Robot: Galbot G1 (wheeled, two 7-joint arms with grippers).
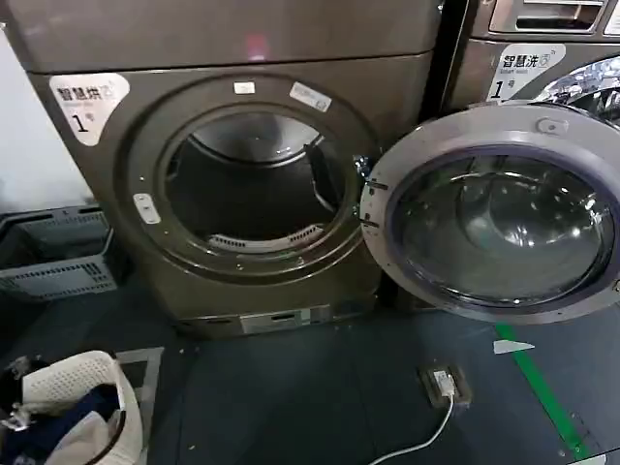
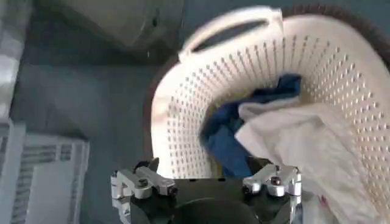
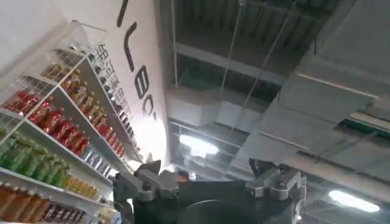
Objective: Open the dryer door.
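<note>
1. The dryer door (image 1: 499,228) is seen swung wide open, right of the drum (image 1: 254,184).
2. The left pincer (image 2: 206,181), released, hangs over the basket (image 2: 341,79).
3. The right pincer (image 3: 210,182), released, is pointed at the ceiling.
4. The door should be left alone.

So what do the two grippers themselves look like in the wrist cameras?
The left gripper and the right gripper look alike: a black rounded body, with two silver metal finger brackets fastened by dark screws. No cables or markings are visible on them.
</note>
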